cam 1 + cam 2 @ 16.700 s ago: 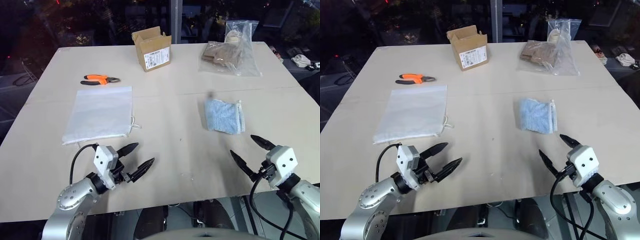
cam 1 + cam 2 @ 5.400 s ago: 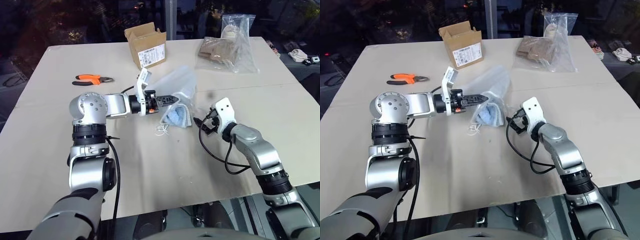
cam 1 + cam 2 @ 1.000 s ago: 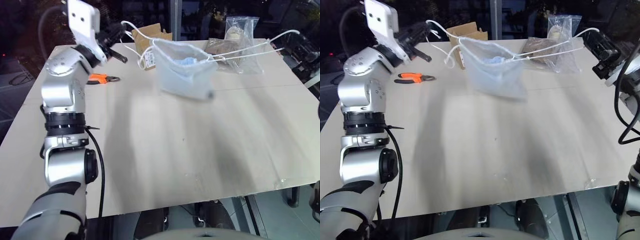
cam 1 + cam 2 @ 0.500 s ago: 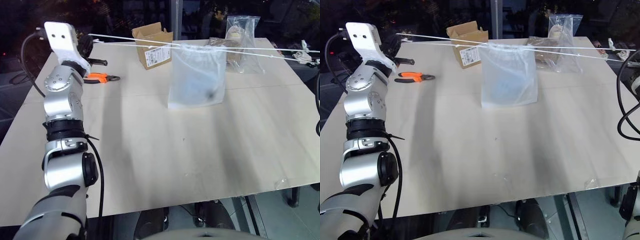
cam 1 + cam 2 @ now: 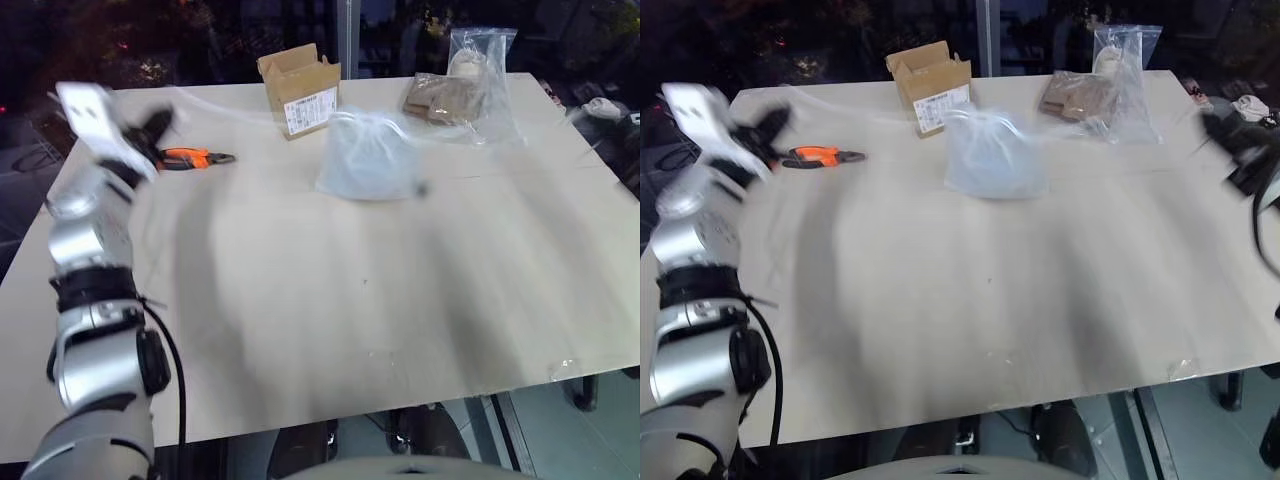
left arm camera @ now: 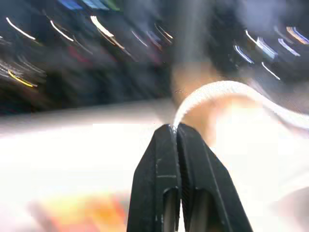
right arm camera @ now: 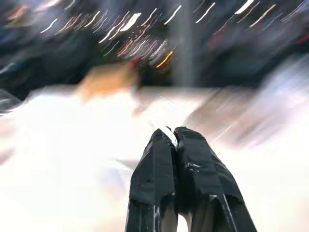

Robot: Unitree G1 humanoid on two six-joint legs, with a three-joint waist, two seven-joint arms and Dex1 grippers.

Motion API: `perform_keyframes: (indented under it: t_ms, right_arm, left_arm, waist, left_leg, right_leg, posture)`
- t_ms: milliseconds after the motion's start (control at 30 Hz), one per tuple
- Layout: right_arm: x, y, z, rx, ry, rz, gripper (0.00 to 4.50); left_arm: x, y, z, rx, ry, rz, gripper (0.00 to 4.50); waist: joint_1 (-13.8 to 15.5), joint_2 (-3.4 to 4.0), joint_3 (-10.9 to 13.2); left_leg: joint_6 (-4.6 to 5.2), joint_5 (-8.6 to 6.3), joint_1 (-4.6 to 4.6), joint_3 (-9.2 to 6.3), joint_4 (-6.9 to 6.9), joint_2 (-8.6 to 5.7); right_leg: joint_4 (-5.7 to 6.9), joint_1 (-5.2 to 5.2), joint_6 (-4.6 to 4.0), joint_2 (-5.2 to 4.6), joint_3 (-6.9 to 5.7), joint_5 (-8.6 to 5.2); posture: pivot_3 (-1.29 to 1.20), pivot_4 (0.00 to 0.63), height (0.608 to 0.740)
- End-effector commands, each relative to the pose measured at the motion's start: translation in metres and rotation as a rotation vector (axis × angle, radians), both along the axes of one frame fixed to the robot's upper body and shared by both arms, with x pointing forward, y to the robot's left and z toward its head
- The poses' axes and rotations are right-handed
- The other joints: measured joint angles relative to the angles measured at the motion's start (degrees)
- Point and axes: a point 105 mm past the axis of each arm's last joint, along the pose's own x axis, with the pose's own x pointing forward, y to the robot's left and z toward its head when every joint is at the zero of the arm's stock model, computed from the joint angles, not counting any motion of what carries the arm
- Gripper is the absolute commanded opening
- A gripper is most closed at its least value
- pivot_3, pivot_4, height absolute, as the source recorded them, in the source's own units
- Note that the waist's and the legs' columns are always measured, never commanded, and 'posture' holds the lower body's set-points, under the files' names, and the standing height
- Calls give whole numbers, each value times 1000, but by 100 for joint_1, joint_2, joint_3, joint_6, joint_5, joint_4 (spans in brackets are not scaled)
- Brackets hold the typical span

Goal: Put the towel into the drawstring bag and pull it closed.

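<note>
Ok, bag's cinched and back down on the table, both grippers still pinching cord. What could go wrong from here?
The drawstring bag rests close to the cardboard box and the clear plastic bag; another tug might drag it into them. The left gripper and right gripper stay shut on the cord, so lowering further could pull the bag over.

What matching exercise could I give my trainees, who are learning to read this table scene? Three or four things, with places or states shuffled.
Things:
1. white bag
2. orange pliers
3. cardboard box
4. left hand

Places or states:
A. shut on a white cord
B. open-topped, at the far edge of the table
C. mouth gathered, resting on the table near the middle of its far half
D. lying near the table's left edge

Pairs: 1-C, 2-D, 3-B, 4-A
</note>
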Motion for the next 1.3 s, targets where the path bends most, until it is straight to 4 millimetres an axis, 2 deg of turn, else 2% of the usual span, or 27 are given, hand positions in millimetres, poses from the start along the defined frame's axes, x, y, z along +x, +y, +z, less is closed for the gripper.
perform_keyframes:
  t_ms: [33,133,233,300,333,367,467,500,533,600,633,733,800,900,1067,1300]
  right_arm:
    - [-16,23,-15,-61,47,92,0]
    - [-1,26,-33,-135,54,5,0]
    - [20,30,-48,-218,49,-60,0]
    - [12,44,-66,-345,82,59,608]
    - [6,47,-72,-362,106,106,927]
    - [1,45,-77,-381,139,131,1358]
    - [-18,28,-98,-508,228,143,2779]
    - [-29,25,-105,-527,243,156,3296]
    - [-36,24,-108,-534,251,165,3670]
    - [-50,25,-112,-521,259,185,4494]
    - [-53,26,-108,-525,209,167,4500]
    - [-53,21,-94,-518,76,57,4500]
    - [-57,19,-89,-514,22,1,4500]
    - [-64,19,-91,-518,-6,-27,4500]
    - [-58,20,-93,-483,-31,-73,4500]
    - [-58,17,-96,-491,-14,-50,4500]
  left_arm:
    - [-16,-38,0,41,-2,-139,30]
    - [-21,-69,-15,106,-17,-207,30]
    - [-35,-103,-23,96,38,-408,30]
    - [-49,-114,-26,145,68,-537,0]
    - [-54,-113,-32,199,96,-572,573]
    - [-59,-106,-39,235,146,-590,839]
    - [-75,-77,-57,308,271,-596,2204]
    - [-83,-68,-60,316,296,-601,2741]
    - [-89,-63,-62,319,310,-607,3088]
    - [-100,-62,-57,268,318,-632,3969]
    - [-102,-65,-48,233,285,-623,4475]
    - [-107,-70,-33,160,214,-577,4475]
    - [-111,-72,-30,122,182,-525,4475]
    - [-117,-73,-34,96,172,-470,4475]
    - [-119,-67,-40,52,156,-367,4475]
    - [-124,-64,-41,56,162,-355,4475]
  waist:
    - [-2,-17,12]
    - [19,-30,12]
    - [10,-13,3]
    - [-6,-8,0]
    - [-16,-9,0]
    - [-20,-9,0]
    - [-13,-8,0]
    - [-13,-8,0]
    - [-2,-8,0]
    - [10,-7,1]
    - [27,-8,2]
    - [96,-12,4]
    - [97,-10,3]
    - [94,-8,-2]
    - [81,-3,-4]
    - [102,-2,-5]
  left_leg:
    - [2,-1,0,0,4,-2]
    - [28,-15,-1,-10,34,-2]
    - [40,-16,20,-11,56,2]
    - [45,-13,22,-8,59,1]
    - [46,-12,22,-8,58,1]
    - [46,-12,20,-9,56,1]
    - [17,2,6,-12,41,7]
    - [11,0,4,-11,29,6]
    - [7,-2,4,-11,26,6]
    - [-3,-10,4,-11,16,3]
    - [-4,-12,0,-12,14,3]
    - [-2,-14,0,-17,20,3]
    - [22,-27,10,-19,27,0]
    - [15,-32,26,-23,32,1]
    - [12,-32,27,-26,43,8]
    - [21,-26,17,-36,43,6]
  right_leg:
    - [-3,-1,0,-4,2,0]
    - [2,3,-5,-6,0,-1]
    - [7,21,-45,-6,-3,2]
    - [8,23,-50,-12,-3,6]
    - [13,20,-52,-12,-4,6]
    - [15,15,-54,-11,-4,6]
    - [16,-1,-54,1,-7,4]
    - [14,-6,-35,2,-7,0]
    - [13,-7,-30,2,-6,-5]
    - [12,-10,-13,-2,-5,-20]
    - [12,-13,-10,-3,-6,-23]
    - [10,-10,-11,-5,-6,-27]
    - [10,2,-9,-10,-7,-49]
    - [12,18,-11,-16,-9,-48]
    - [16,19,-27,-11,-16,-38]
    - [14,17,-54,-10,-29,-28]
  posture:
    - [0,150,740]
    - [0,150,740]
    - [0,150,740]
    - [0,150,740]
    - [0,150,740]
    - [0,150,740]
    - [0,150,740]
    - [0,150,740]
    - [0,150,740]
    - [0,150,740]
    - [0,150,740]
    - [0,150,740]
    - [0,150,740]
    - [0,150,740]
    - [0,150,740]
    - [0,150,740]
